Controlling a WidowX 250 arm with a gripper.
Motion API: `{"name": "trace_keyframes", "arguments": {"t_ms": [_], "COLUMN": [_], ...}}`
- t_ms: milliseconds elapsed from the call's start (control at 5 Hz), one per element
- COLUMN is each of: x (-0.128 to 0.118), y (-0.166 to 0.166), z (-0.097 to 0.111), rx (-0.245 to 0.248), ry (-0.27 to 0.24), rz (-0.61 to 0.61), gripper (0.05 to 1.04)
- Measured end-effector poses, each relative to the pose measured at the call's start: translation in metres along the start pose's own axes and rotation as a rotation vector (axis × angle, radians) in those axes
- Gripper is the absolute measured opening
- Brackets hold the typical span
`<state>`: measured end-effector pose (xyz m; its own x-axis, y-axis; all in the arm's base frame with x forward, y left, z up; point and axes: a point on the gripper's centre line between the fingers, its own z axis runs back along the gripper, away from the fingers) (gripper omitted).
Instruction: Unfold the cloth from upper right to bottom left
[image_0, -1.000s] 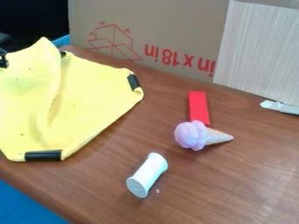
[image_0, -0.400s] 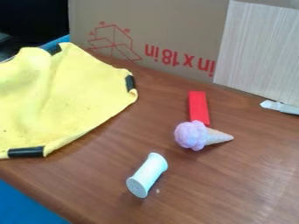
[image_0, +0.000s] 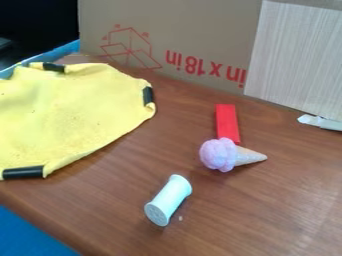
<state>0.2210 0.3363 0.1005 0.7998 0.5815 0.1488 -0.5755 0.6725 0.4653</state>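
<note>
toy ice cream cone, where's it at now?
Camera view, right of centre on the wooden table: the ice cream cone lies just below the red block, up and right of the white spool.

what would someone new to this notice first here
The big yellow cloth with black patches, spread over the table's left side, draws the eye first. Next comes the pink ice cream right of centre, its cone pointing right, with a red block just behind it. Nearer the camera, a white spool lies on its side.
</note>
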Motion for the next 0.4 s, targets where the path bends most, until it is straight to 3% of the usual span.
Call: {"name": "trace_keyframes", "arguments": {"t_ms": [200, 400], "x": [0.005, 0.006], "y": [0.005, 0.016], "z": [0.013, 0.022], "rx": [-0.004, 0.051], "ry": [-0.083, -0.157], "rz": [0.040, 0.125], "gripper": [0.449, 0.775]}}
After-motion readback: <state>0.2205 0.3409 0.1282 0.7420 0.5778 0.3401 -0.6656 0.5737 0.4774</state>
